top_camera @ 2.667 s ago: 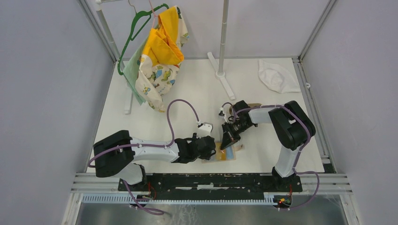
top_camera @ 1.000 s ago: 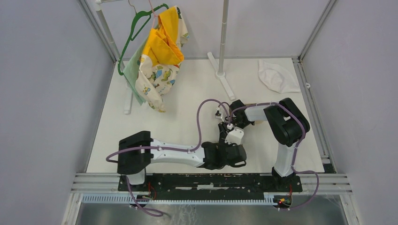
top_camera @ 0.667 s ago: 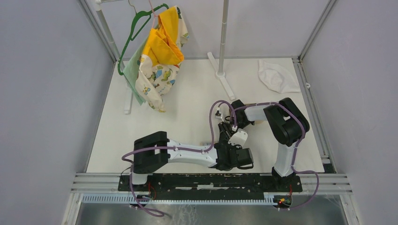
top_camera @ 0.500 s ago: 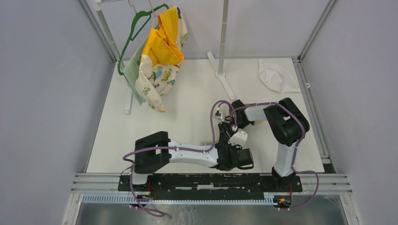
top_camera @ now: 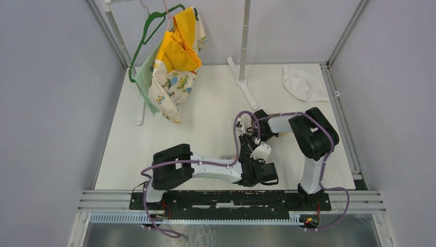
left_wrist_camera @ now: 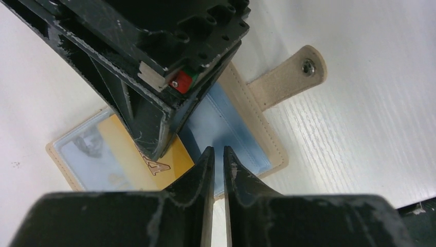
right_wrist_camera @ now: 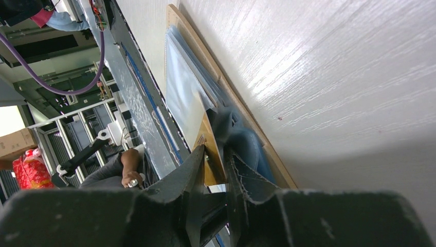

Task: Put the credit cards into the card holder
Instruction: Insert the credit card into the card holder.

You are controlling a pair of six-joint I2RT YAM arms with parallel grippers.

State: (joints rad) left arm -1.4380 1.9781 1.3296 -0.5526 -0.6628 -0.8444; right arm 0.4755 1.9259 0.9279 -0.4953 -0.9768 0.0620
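Observation:
The card holder (left_wrist_camera: 247,131) lies open on the white table, tan-edged and light blue inside, with its snap tab (left_wrist_camera: 295,72) pointing away. One of the credit cards, a gold-yellow one (left_wrist_camera: 172,159), rests slanted on its left half beside a clear window pocket. My right gripper (right_wrist_camera: 216,150) is part open around this card (right_wrist_camera: 211,162), its fingers (left_wrist_camera: 149,128) coming down from above in the left wrist view. My left gripper (left_wrist_camera: 218,150) hovers over the blue pocket, its jaws nearly together with nothing between them. In the top view both grippers (top_camera: 255,170) (top_camera: 250,150) cover the holder.
Children's clothes on a green hanger (top_camera: 175,56) hang at the back left. A rack pole with its foot (top_camera: 246,85) stands at the back middle, and a white cloth (top_camera: 303,82) lies back right. The table's front rail (top_camera: 231,198) runs just in front of the holder.
My left arm has swung to the right, bringing its gripper from the holder's left side over the holder. The right gripper has stayed at the holder with the card.

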